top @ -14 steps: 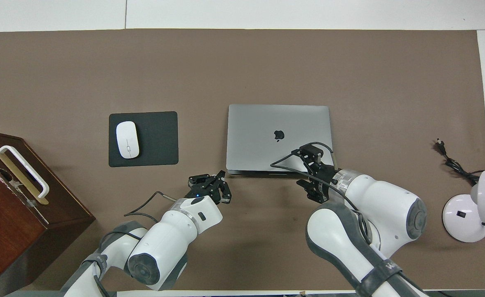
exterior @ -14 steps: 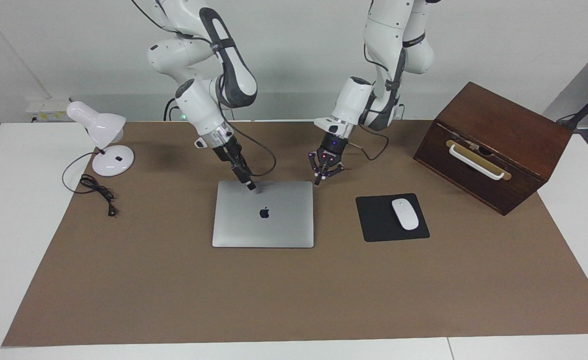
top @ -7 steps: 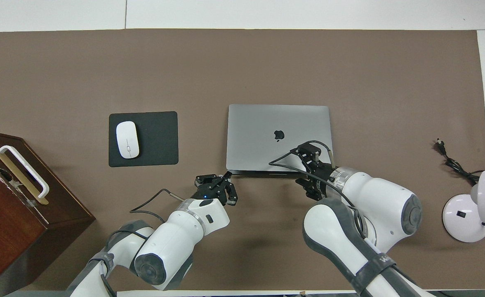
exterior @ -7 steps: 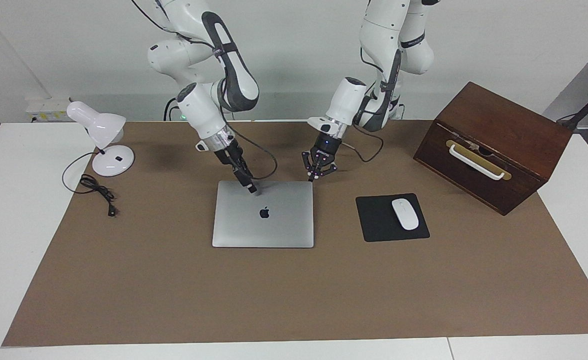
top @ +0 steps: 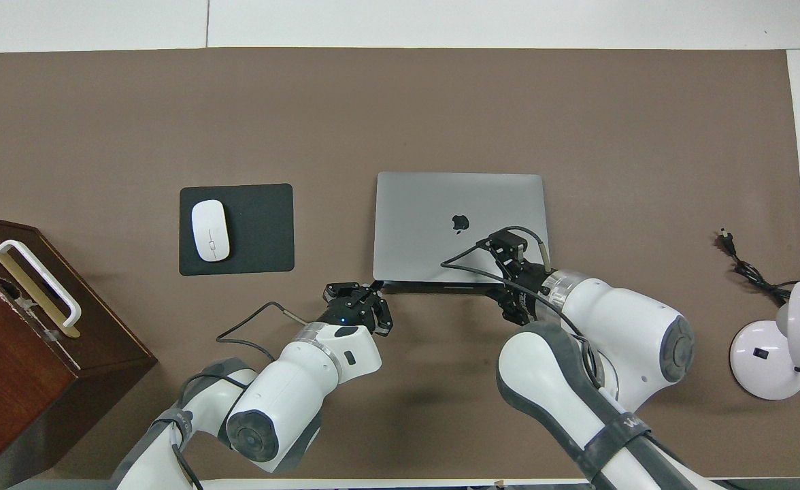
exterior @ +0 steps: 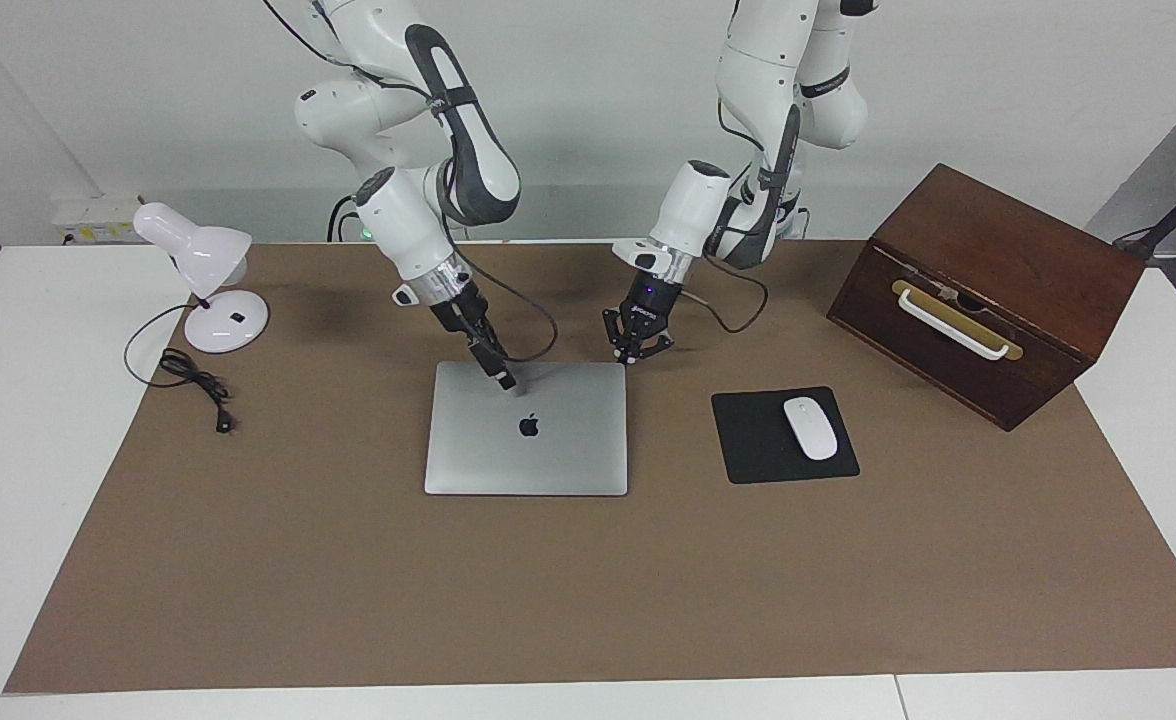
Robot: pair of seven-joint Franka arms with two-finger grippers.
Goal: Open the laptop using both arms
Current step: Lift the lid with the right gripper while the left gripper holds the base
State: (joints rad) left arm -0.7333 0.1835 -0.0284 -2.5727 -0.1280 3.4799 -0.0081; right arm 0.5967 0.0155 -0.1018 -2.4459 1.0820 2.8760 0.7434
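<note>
Laptop lay shut and flat on the brown mat, apple logo up, about mid-table, with the black mouse pad and its white mouse beside it toward the left arm's end. The edge nearest the robots showed a dark seam in the overhead view, and both arms had gathered there.

The right gripper, long and narrow, slanted down over the lid just inside that near edge, a little toward the right arm's end of the logo; whether its tip was touching the metal or clear of it, and whether its fingers were parted, I could not tell. The left gripper, the claw, stood at the laptop's near corner toward the left arm's end, its fingers drawn narrow and holding nothing, the tips just at the corner, perhaps touching it.

By my judgement the task was in its approach step: the lid was not yet raised. The next move would likely call for one gripper to hold the base down while the other catches the lid's lip and lifts it slowly.

A wooden box and a desk lamp stood well apart at either end.
</note>
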